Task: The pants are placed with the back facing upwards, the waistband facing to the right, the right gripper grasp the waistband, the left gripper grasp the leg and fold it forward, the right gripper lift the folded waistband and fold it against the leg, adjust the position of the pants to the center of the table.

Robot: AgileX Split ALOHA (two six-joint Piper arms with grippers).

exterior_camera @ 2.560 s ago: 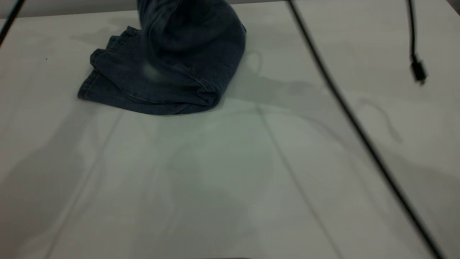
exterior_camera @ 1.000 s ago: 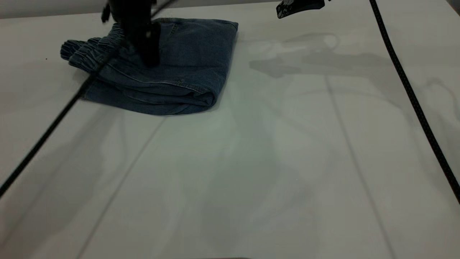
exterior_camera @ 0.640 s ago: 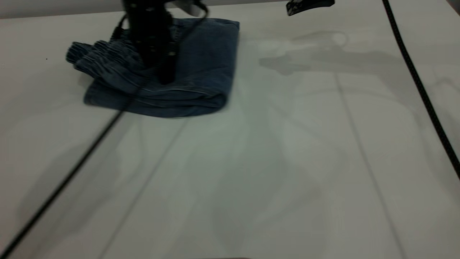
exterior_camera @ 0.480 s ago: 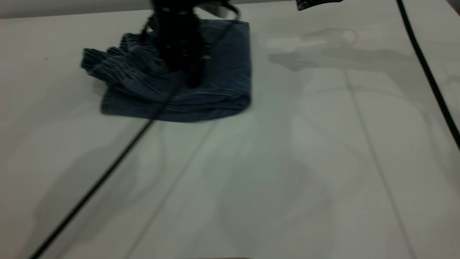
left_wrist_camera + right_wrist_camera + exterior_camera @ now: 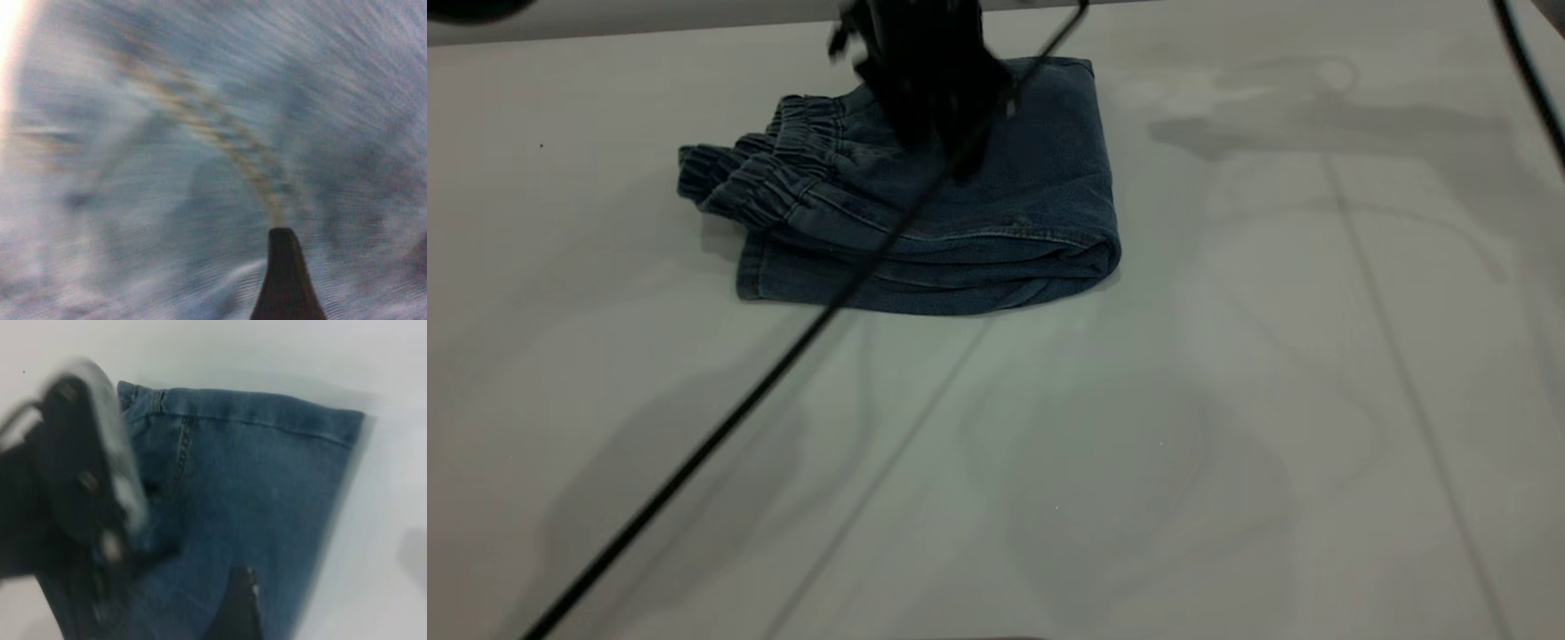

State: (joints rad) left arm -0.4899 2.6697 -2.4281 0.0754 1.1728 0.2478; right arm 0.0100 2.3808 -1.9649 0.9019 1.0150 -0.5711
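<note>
From the outside camera, the pants [image 5: 951, 200] lie folded into a thick blue bundle on the far middle part of the tabletop [image 5: 1049, 462], a little left of centre. The ruffled waistband [image 5: 765, 173] sits on top at the bundle's left end, and the rounded fold faces right. My left hand [image 5: 934, 71] comes down from the far edge over the top of the bundle, moving just above the denim, right of the waistband. It shows only as a dark blurred block, so I cannot tell whether it is clenched or released. A thin black cable [image 5: 783, 347] runs slanting from it across the tabletop toward the near left corner. My right hand does not show here.

From my left wrist, streaked blue denim [image 5: 200, 133] fills almost everything, with a curved line of tan stitching across it. One dark fingertip [image 5: 285, 280] of mine pokes up in front of the cloth; the other is out of sight.

From my right wrist, the folded pants [image 5: 267, 493] lie on the pale tabletop [image 5: 267, 353], one stitched edge showing. My left hand [image 5: 87, 507] is a dark blur moving above them. Only one black fingertip [image 5: 237, 607] of my right hand shows, above the denim; its state I cannot tell.
</note>
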